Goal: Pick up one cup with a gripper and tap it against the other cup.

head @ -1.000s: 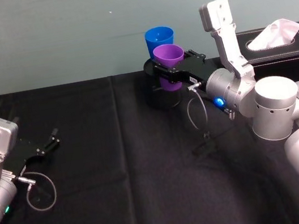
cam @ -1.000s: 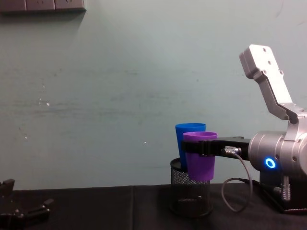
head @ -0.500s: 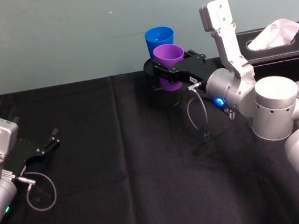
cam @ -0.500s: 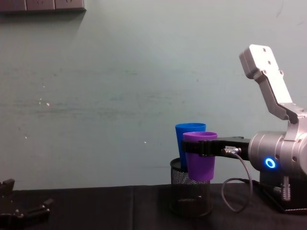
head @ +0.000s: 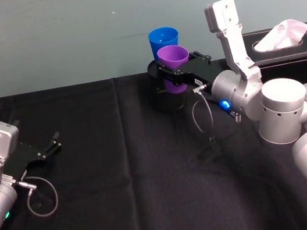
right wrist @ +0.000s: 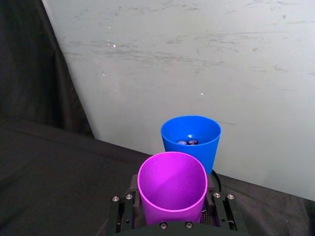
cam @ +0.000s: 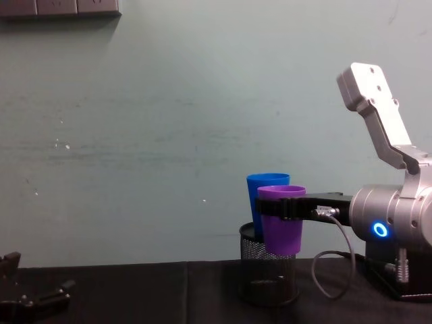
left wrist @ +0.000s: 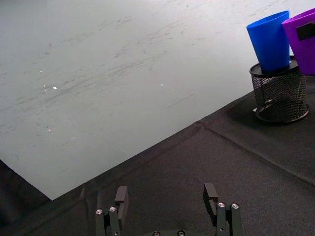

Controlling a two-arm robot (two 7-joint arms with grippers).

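Currently right gripper [head: 177, 71] is clamped on purple cup [head: 174, 66], held above the bench's far edge just beside blue cup [head: 163, 40], which stands on mesh holder [cam: 268, 273]. Left gripper [head: 46, 150] idle, fingers apart, near left edge. Risk: hard tap tips the holder.

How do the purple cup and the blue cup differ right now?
The purple cup is held in the air by the right gripper, whose jaws are shut on it; the blue cup stands on the black mesh holder. The two cups look the same shape and size. The purple cup's rim sits lower than the blue one's. Both are upright, tapered plastic cups, side by side. The left gripper rests open, far to the left.
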